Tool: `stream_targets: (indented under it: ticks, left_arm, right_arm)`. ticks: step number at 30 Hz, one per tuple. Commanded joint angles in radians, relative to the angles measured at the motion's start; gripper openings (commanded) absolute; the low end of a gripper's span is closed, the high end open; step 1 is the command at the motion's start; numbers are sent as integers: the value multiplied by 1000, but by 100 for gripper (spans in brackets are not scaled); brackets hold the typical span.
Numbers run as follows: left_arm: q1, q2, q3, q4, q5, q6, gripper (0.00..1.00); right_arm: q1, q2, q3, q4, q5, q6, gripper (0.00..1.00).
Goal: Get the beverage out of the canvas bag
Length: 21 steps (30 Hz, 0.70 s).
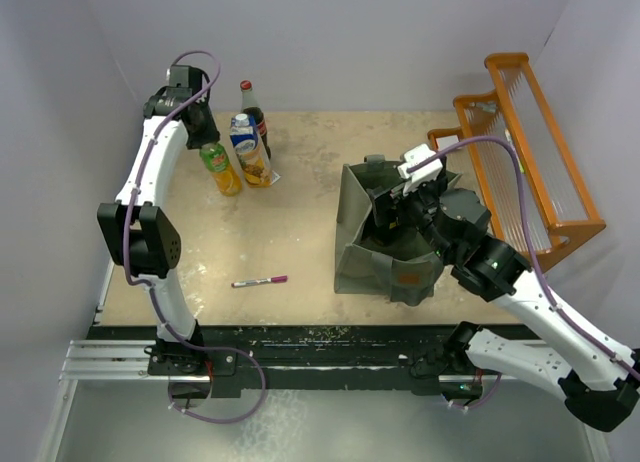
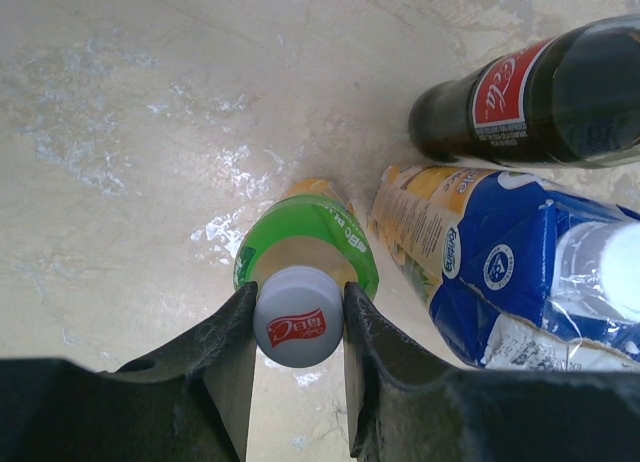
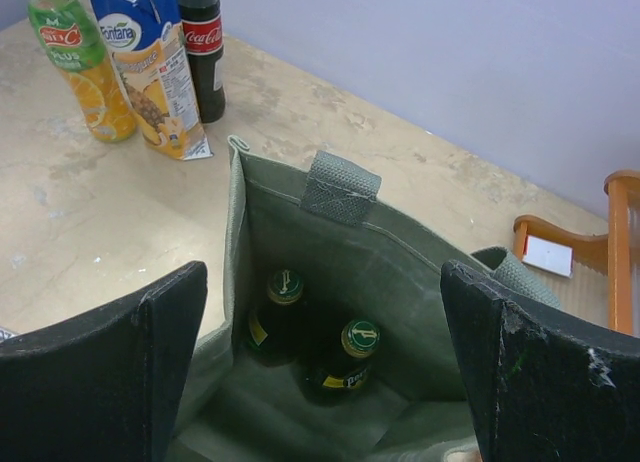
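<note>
A mottled beige surface [image 1: 290, 232] is boxed in by pale lilac walls [image 1: 350, 42]. The canvas bag [image 1: 356, 227] sits on the right, mouth open, right under the right gripper [image 3: 322, 272], whose jaws are spread wide with nothing held. Two dark bottles [image 3: 285, 317] are seen inside. The left gripper [image 2: 297, 312] is clamped on the white cap of a juice bottle [image 2: 315, 232], next to a "Fontana" carton [image 3: 140, 57] and a Coca-Cola bottle [image 3: 203, 42].

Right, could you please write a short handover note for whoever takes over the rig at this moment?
Left claw: shut on the juice bottle at its cap; the bottle looks set down on the table beside the carton and cola.
Right claw: open, above the bag, holding nothing.
Done: three drinks stand outside the bag.
Left: release the juice bottle; two dark bottles are in the bag.
</note>
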State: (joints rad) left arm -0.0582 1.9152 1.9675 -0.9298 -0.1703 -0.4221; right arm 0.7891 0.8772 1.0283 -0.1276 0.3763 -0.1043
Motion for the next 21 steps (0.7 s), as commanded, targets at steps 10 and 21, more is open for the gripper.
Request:
stream_targets:
  ticks: [10, 21]
  left_arm:
    - [2, 2, 76, 50, 21, 18, 58]
    - [1, -198, -43, 64, 122, -70, 81]
  right_arm:
    - [-13, 14, 42, 31, -19, -27, 100]
    - [-15, -48, 32, -43, -13, 92, 100]
